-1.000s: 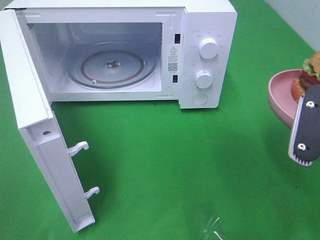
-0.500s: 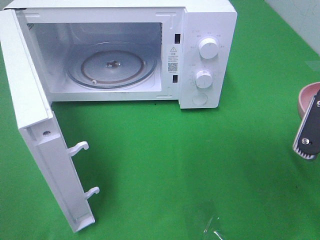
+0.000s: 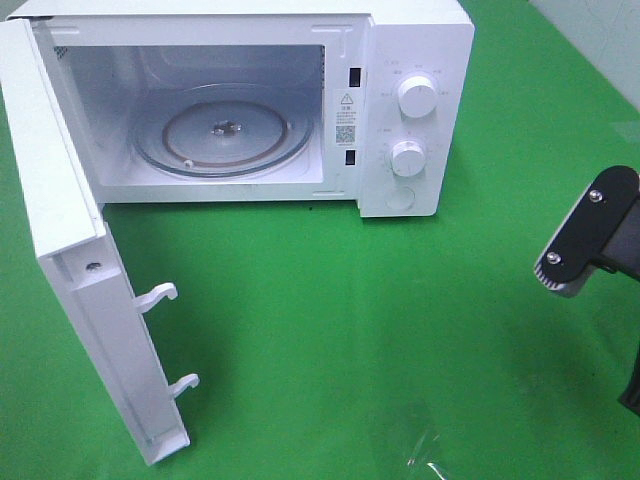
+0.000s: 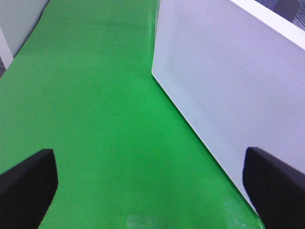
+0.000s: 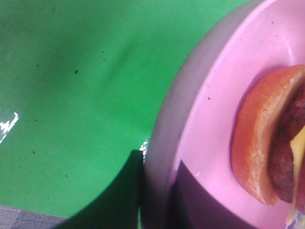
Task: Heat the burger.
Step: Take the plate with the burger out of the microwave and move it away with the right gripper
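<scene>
The burger (image 5: 267, 152) is sitting on the pink plate (image 5: 209, 119), seen only in the right wrist view, beyond the overhead view's 3 o'clock edge. The right gripper (image 3: 585, 240) is pinching the plate's rim, fingers clamped on it. The left gripper (image 4: 152, 188) is hanging beside the microwave door (image 4: 228, 76), fingers wide apart and empty. The microwave (image 3: 400, 60) is standing open at 11 o'clock on the table (image 3: 400, 350). The burger is likely soft, stacked and prone to sliding; carrying it by the stiff plate, kept level, seems wisest.
</scene>
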Robot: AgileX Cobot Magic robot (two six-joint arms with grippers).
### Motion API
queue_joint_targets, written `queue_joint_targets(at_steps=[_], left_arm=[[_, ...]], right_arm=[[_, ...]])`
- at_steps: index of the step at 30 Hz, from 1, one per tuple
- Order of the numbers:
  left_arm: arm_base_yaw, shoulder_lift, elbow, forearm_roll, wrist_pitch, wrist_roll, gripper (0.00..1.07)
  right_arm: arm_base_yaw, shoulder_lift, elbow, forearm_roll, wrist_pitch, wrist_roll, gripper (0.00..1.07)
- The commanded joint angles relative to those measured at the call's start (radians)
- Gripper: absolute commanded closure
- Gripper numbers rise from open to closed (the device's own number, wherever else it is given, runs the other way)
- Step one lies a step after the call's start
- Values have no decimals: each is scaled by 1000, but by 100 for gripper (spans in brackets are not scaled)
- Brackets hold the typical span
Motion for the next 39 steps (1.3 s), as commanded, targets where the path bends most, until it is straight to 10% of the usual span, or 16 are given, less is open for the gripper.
queue_joint_targets(at_steps=[1, 39], left_arm=[[2, -3, 3, -2, -1, -2, 9], [2, -3, 3, -2, -1, -2, 9]], right_arm=[[15, 27, -22, -68, 82, 90, 107], [27, 378, -49, -97, -25, 449, 107]])
